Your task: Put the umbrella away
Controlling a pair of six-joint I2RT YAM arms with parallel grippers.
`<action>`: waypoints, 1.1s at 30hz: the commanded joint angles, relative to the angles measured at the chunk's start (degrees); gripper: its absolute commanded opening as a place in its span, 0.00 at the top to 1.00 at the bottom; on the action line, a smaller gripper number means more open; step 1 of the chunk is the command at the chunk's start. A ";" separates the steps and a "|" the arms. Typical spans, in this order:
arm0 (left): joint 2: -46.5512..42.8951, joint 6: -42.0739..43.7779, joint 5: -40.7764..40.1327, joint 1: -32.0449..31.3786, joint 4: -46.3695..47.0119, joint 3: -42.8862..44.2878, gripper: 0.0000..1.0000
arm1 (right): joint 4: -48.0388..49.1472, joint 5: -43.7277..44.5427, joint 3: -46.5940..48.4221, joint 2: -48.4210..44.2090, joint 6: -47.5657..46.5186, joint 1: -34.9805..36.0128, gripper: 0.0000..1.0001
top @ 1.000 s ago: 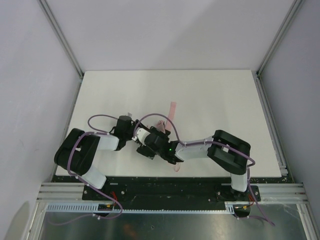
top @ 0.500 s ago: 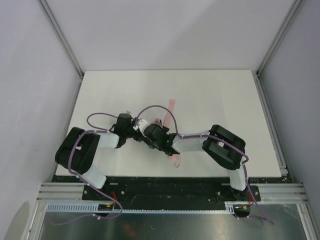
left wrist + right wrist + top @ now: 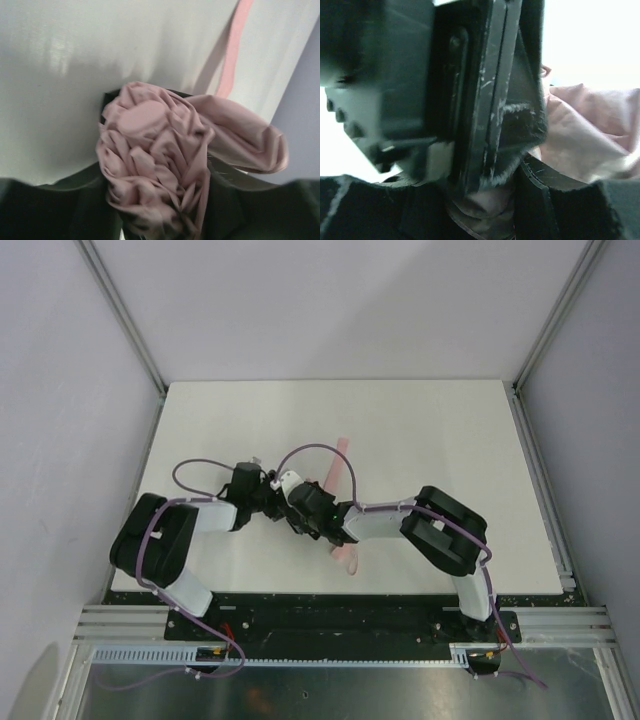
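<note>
The umbrella [image 3: 150, 145] pinched in left gripper [image 3: 155, 210] (also between right gripper [image 3: 485, 212] fingers)

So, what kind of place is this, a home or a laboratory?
Probably a robot test cell, not a home: a white table, plain pale wall panels in aluminium posts, and a left arm and right arm bolted at its near edge.

Seen from above, the light is even and soft. The white counter [image 3: 430, 430] is bright, with only faint shadows toward its near edge. In the left wrist view the umbrella [image 3: 155, 160] is slightly blurred and dim at its lower part. The right wrist view is backlit: the counter is overexposed, and near shapes are dark and unfocused.
</note>
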 commanded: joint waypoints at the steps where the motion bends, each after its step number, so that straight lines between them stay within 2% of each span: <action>1: -3.42 7.48 4.80 -0.02 -4.78 -0.86 0.37 | -10.98 -15.09 -4.61 9.01 7.50 -1.95 1.00; 4: -4.97 7.88 5.50 1.02 -3.61 -0.58 0.11 | -7.32 -21.68 -6.66 8.71 9.17 -3.77 1.00; 5: -5.47 7.96 5.69 1.50 -3.32 -0.58 0.06 | -6.06 -23.42 -7.23 8.65 9.64 -4.35 1.00; 7: -6.54 7.78 6.34 2.76 -2.79 -1.07 0.02 | -4.64 -26.70 -7.97 8.94 10.38 -5.31 1.00; 15: -13.57 8.22 10.47 9.85 0.23 -4.75 0.01 | -2.36 -35.71 -8.31 9.61 12.11 -9.52 1.00; 21: -16.58 6.93 12.98 11.79 2.24 -6.48 0.01 | -0.86 -40.31 -7.68 9.91 13.26 -11.51 1.00; 25: -24.19 5.61 9.47 12.34 1.30 -11.09 0.00 | -2.44 -43.45 -5.98 10.69 14.84 -12.17 1.00; 30: -40.78 -0.63 0.91 12.31 -1.31 -21.09 0.01 | -0.78 -48.83 -3.74 13.12 19.49 -12.54 1.00; 33: -42.36 -5.04 0.02 12.29 -2.19 -23.11 0.01 | 2.08 -52.29 -3.05 14.64 23.16 -13.05 1.00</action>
